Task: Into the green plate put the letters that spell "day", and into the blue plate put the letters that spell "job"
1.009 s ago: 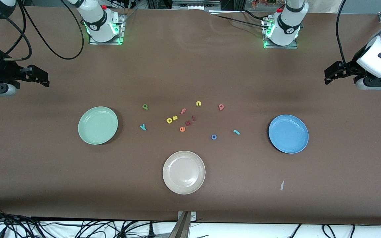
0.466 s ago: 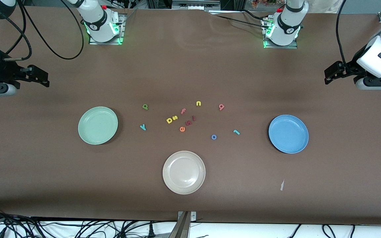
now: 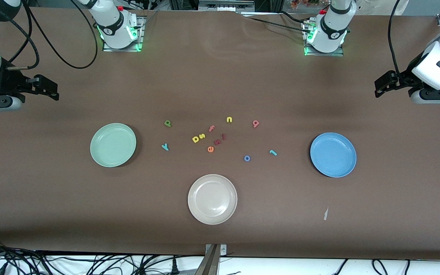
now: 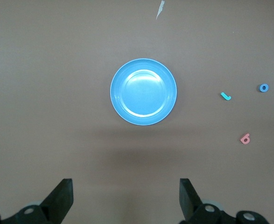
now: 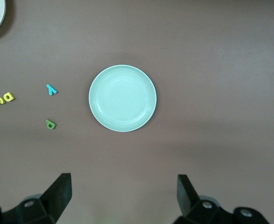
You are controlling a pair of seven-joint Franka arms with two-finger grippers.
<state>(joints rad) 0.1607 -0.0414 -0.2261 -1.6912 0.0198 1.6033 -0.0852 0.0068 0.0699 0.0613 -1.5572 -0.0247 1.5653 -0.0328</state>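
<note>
The green plate (image 3: 113, 145) (image 5: 122, 98) lies toward the right arm's end, the blue plate (image 3: 333, 154) (image 4: 144, 91) toward the left arm's end. Between them lie the yellow D (image 3: 195, 139), green a (image 3: 167, 123), teal Y (image 3: 165, 146), teal j (image 3: 273, 152), blue o (image 3: 247, 158) and pink b (image 3: 256, 123). My right gripper (image 3: 54, 91) (image 5: 124, 184) hangs open and empty, high over its end of the table. My left gripper (image 3: 381, 86) (image 4: 126, 186) is also open and empty, over the other end.
A beige-white plate (image 3: 212, 199) sits nearer the front camera than the letters. Among the letters lie a yellow s (image 3: 202, 136), yellow n (image 3: 229, 119), pink f (image 3: 211, 128), orange e (image 3: 210, 149) and two dark red letters (image 3: 220, 139). A paper scrap (image 3: 325, 214) lies near the blue plate.
My right gripper has edged slightly toward the middle of the table. The left arm, the plates and the letters have not moved.
</note>
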